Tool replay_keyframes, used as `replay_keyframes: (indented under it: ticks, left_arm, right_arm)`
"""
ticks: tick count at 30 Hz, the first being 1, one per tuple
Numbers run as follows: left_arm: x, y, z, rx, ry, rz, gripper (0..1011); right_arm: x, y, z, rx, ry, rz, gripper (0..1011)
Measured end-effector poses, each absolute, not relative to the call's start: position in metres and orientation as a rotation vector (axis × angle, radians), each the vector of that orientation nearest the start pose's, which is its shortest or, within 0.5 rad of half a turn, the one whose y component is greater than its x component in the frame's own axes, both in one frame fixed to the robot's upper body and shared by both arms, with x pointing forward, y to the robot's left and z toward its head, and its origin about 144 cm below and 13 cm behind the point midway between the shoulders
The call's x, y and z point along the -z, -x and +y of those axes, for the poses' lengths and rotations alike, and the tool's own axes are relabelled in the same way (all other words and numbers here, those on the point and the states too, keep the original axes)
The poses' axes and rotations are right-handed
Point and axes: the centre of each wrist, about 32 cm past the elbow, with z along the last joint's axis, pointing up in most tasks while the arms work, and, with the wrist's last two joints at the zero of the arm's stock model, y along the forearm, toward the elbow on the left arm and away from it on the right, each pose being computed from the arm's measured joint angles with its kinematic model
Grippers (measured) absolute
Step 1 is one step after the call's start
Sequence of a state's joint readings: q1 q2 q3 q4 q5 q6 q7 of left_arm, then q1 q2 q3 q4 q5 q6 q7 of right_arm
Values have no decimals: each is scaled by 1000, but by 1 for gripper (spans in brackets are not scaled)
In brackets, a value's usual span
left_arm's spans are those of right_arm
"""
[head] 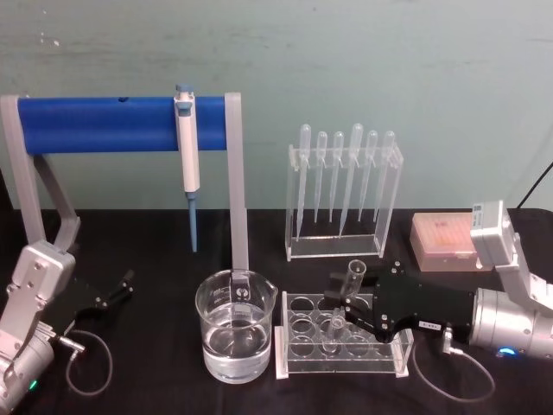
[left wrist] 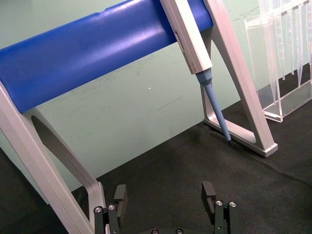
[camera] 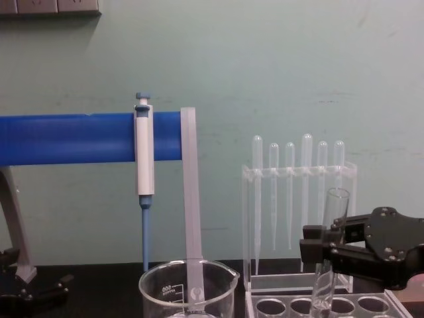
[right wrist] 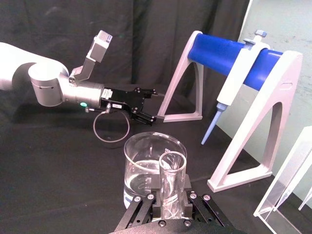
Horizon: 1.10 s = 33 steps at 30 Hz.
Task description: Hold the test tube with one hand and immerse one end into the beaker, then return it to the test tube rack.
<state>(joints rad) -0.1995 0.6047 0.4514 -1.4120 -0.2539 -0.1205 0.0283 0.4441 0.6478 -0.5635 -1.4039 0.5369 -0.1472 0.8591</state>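
Right gripper (head: pixel 346 313): jaws clamping the test tube (head: pixel 344 300) mid-length, seemingly just above the tube rack (head: pixel 298 346).
Tube: looking light, slippery, fragile glass.
Left gripper (head: pixel 121 288): idling, jaws wide.

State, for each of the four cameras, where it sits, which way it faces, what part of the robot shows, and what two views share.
Head: high, looking down at the table; the left gripper and right gripper both show.
Chest: low, looking across; the right gripper holds the test tube.
Left wrist: faces the blue stand; its open fingers show.
Right wrist: faces the beaker; the left arm shows beyond.
Head and chest share the pipette rack.
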Motion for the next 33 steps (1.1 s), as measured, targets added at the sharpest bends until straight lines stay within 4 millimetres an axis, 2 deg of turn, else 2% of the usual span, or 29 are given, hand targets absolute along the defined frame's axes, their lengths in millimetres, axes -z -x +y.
replay_keyframes:
  ticks: [33]
  left_arm:
    - [-1140,-489,310,-1248,-304,-285,1000]
  right_arm:
    - [-1199,-545,-303,372,173,-206,227]
